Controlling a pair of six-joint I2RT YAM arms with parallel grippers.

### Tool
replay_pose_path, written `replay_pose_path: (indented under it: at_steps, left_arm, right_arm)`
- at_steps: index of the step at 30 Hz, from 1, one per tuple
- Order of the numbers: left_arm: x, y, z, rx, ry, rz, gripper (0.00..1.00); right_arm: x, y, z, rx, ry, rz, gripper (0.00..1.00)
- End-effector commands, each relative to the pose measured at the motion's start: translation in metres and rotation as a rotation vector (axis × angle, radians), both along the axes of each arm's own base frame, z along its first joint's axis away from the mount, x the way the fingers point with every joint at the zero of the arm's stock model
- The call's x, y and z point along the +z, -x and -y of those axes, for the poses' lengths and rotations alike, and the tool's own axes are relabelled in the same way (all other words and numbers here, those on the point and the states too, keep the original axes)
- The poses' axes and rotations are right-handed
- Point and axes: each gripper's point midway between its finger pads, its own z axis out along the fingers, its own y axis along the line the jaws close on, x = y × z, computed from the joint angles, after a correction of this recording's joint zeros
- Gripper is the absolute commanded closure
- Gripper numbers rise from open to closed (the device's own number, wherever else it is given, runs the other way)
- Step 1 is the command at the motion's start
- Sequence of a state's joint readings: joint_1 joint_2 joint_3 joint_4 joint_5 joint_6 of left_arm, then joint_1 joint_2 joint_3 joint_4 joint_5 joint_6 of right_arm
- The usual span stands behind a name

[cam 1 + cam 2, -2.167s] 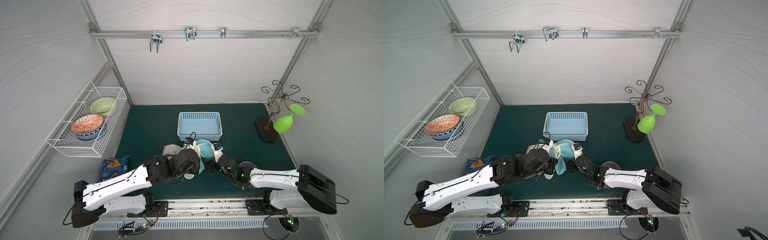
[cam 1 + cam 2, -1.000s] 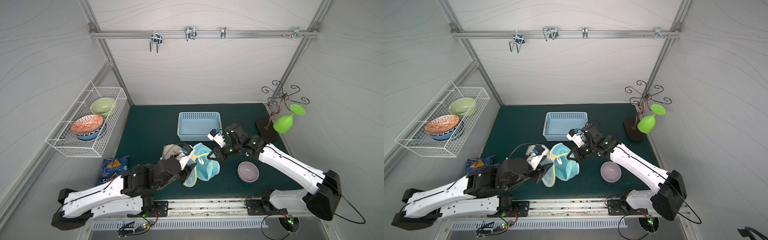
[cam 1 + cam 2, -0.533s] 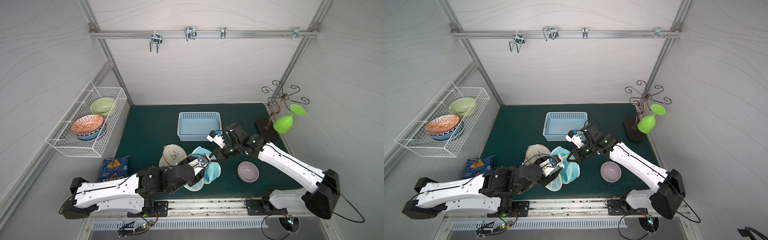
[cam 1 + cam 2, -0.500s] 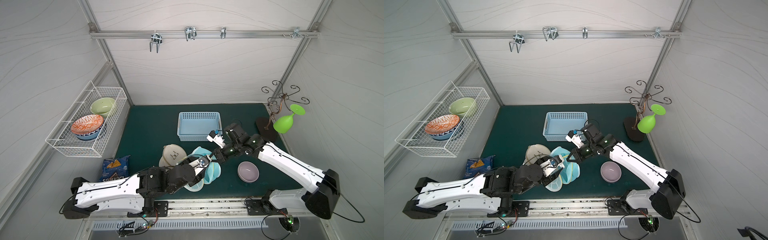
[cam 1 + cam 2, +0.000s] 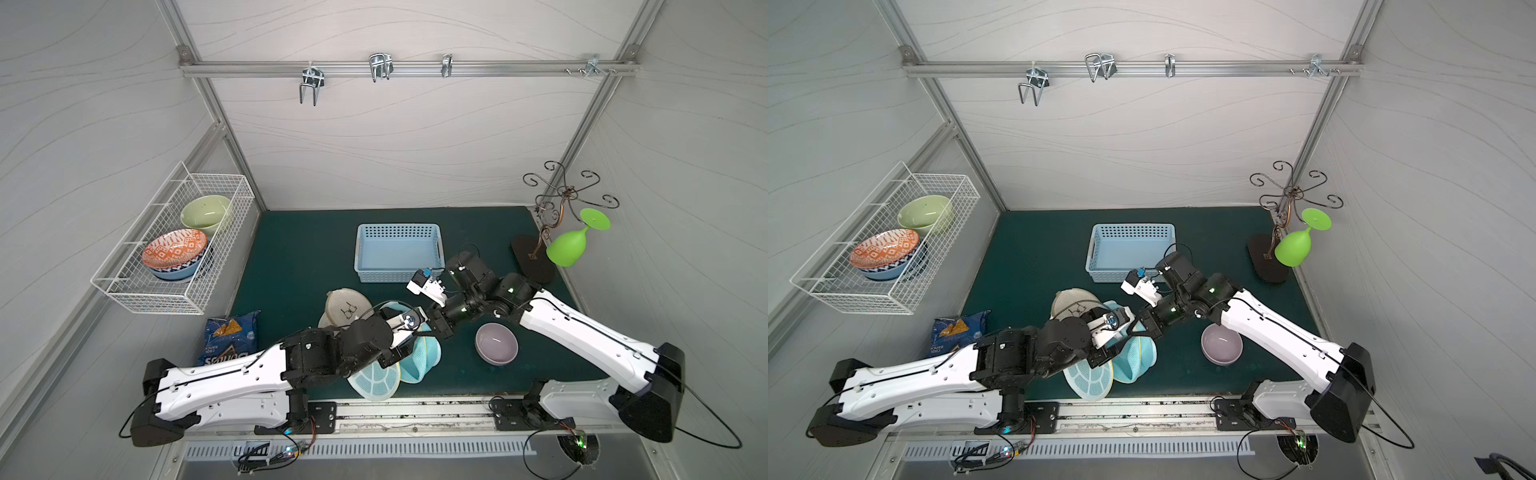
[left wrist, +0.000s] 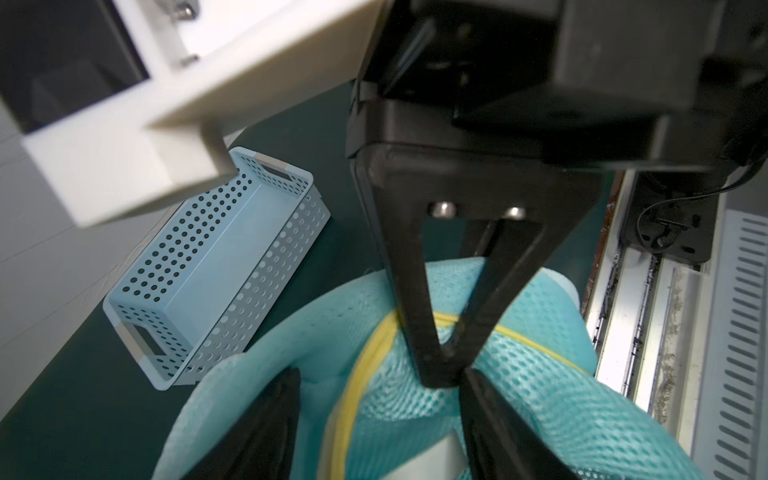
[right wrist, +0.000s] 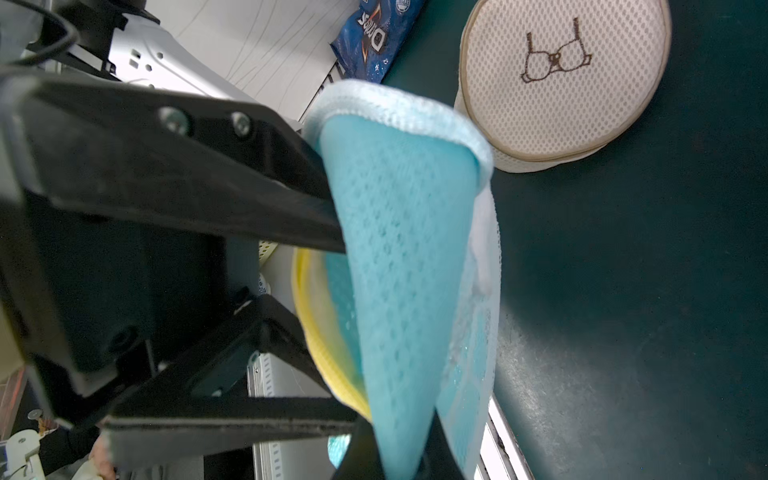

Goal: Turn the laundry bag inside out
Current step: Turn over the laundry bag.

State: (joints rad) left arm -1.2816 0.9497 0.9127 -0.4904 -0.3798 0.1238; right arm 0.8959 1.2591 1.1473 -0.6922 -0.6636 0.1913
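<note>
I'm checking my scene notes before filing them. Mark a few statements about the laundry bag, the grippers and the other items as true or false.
1. The right gripper is pinched shut on the mesh of the teal laundry bag. True.
2. The left gripper is clamped shut. False: its jaws stand apart at the bag.
3. The purple bowl sits inside the blue basket. False: it sits on the green mat; the basket is empty.
4. The green wine glass hangs from the metal stand. True.
5. The Doritos bag lies in the wire rack. False: it lies by the mat's edge, outside the rack.
</note>
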Motion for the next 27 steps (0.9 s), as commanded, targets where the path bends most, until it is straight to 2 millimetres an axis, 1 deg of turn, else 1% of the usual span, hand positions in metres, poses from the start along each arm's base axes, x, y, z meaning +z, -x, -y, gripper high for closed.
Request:
replay_pose_path:
  at_steps: [1,2,3,4,5,6,9,10,13,14,15,16,17,19,21,22,23,24,27]
  left_arm:
    - [0.007,0.007,0.006,-0.052,0.014,-0.036,0.43]
    - [0.007,0.009,0.007,-0.060,0.007,-0.048,0.51]
    - [0.006,0.010,0.007,-0.064,0.005,-0.055,0.63]
    - [0.007,0.010,0.007,-0.064,0.010,-0.059,0.81]
    - [0.008,0.010,0.006,-0.059,0.019,-0.062,0.95]
    - [0.010,0.009,0.006,-0.050,0.026,-0.054,1.00]
    - [0.019,0.004,0.003,-0.019,0.053,-0.038,1.00]
    - [0.023,0.002,0.003,0.001,0.071,-0.034,1.00]
    - [0.026,-0.013,-0.004,0.131,0.067,-0.045,1.00]
    - [0.028,-0.017,-0.007,0.183,0.061,-0.064,1.00]
    - [0.029,-0.018,-0.007,0.212,0.059,-0.086,1.00]
    - [0.033,-0.020,-0.005,0.253,0.076,-0.104,1.00]
    - [0.034,-0.019,-0.003,0.278,0.092,-0.128,1.00]
    - [0.035,-0.020,-0.003,0.336,0.126,-0.165,1.00]
    - [0.033,-0.020,-0.002,0.378,0.146,-0.199,1.00]
    - [0.033,-0.021,-0.003,0.401,0.150,-0.209,1.00]
    - [0.032,-0.020,-0.002,0.408,0.150,-0.218,1.00]
    - [0.032,-0.020,-0.002,0.421,0.149,-0.222,1.00]
    - [0.032,-0.015,0.003,0.404,0.152,-0.233,1.00]
  right_arm:
    - [0.027,0.022,0.001,0.100,-0.094,-0.002,1.00]
    - [0.029,0.023,0.000,0.109,-0.102,-0.003,1.00]
    - [0.030,0.024,0.000,0.119,-0.108,-0.007,1.00]
    - [0.029,0.024,-0.001,0.122,-0.107,-0.009,1.00]
    - [0.027,0.026,-0.001,0.132,-0.104,-0.014,1.00]
    - [0.026,0.026,-0.001,0.137,-0.103,-0.019,1.00]
    - [0.020,0.024,-0.003,0.137,-0.089,-0.024,1.00]
    - [0.018,0.020,-0.004,0.119,-0.085,-0.018,1.00]
    - [0.016,0.007,-0.004,0.059,-0.063,0.024,1.00]
    - [0.012,-0.003,-0.004,0.001,-0.036,0.058,0.93]
    - [0.009,-0.011,-0.003,-0.048,-0.017,0.085,0.83]
    - [0.003,-0.019,-0.002,-0.097,0.000,0.108,0.76]
    - [-0.004,-0.031,-0.001,-0.167,0.021,0.147,0.66]
    - [-0.015,-0.043,0.001,-0.260,0.050,0.199,0.49]
    - [-0.023,-0.054,0.004,-0.345,0.078,0.268,0.39]
    - [-0.026,-0.059,0.007,-0.386,0.092,0.306,0.20]
    - [-0.028,-0.062,0.009,-0.419,0.105,0.341,0.09]
    - [-0.030,-0.065,0.011,-0.456,0.127,0.381,0.06]
    - [-0.032,-0.072,0.016,-0.530,0.152,0.481,0.06]
